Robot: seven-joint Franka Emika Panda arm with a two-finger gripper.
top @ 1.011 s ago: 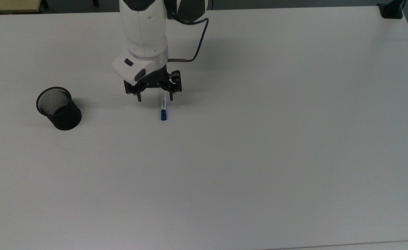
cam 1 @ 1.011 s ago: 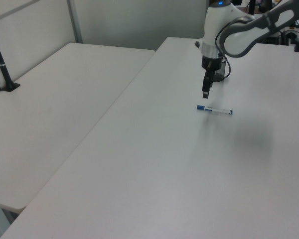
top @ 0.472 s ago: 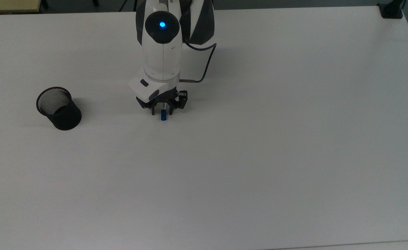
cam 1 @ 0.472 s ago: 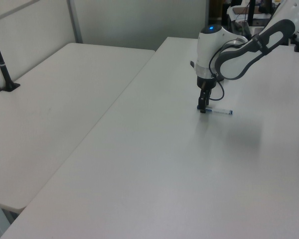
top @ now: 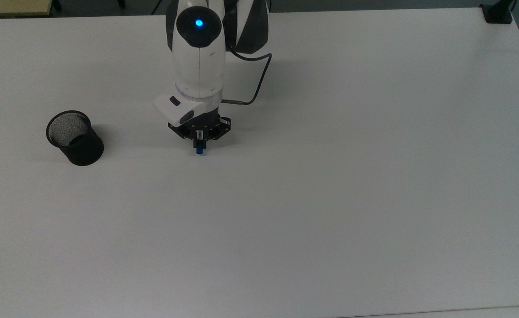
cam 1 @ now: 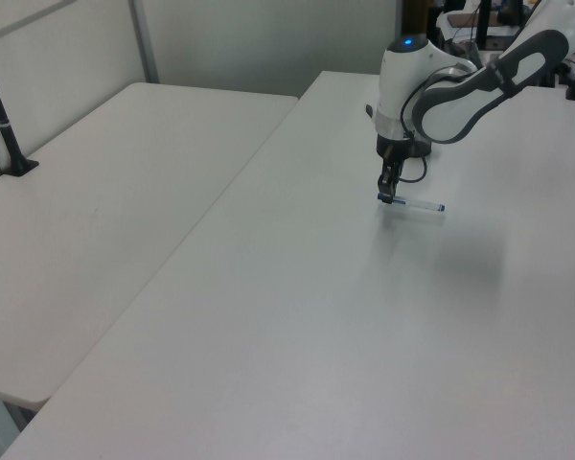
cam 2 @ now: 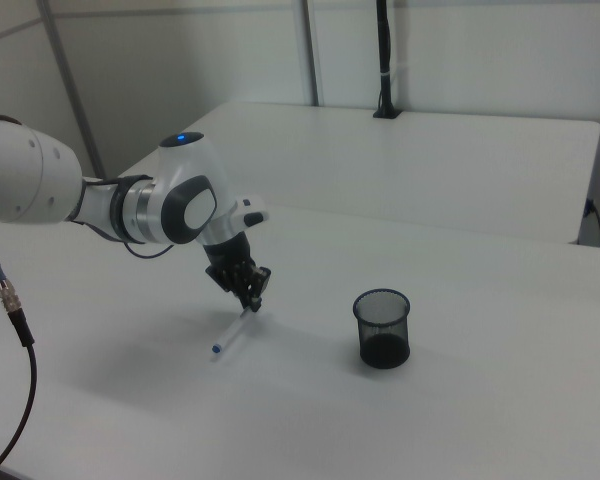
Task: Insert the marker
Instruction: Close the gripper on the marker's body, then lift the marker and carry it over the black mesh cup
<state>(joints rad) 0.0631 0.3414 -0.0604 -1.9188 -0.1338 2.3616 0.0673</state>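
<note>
A: We note the tool (top: 198, 140) low over the worktop (top: 330, 198), its fingers closed on the marker (cam 1: 412, 204) near the capped end. In the top view the blue cap (top: 198, 150) sticks out just below the fingers.

B: Agreed. In the left view we see the white barrel run from the tool toward the left view's right, ending in a small blue tail. In the right view the marker (cam 2: 231, 334) slopes down from the tool (cam 2: 252, 297), tail end lowest; we cannot tell whether that end touches the worktop.

A: We record the arm (top: 198, 48) as white with dark joints, a blue light lit on top, and a dark cable (top: 259, 79) looping off its side.

B: Further out, a black mesh cup (top: 74, 137) stands upright, well apart from the tool toward the top view's left. In the right view the mesh cup (cam 2: 382, 328) sits toward the right view's right of the marker.

A: Surface: we log a plain white worktop, matte, with soft shadows under the arm and cup.

B: Room: a second white table (cam 1: 96, 220) adjoins at the left view's left, with a black post (cam 1: 2, 115) clamped to its far edge. Pale partition panels (cam 2: 180, 60) stand behind.
</note>
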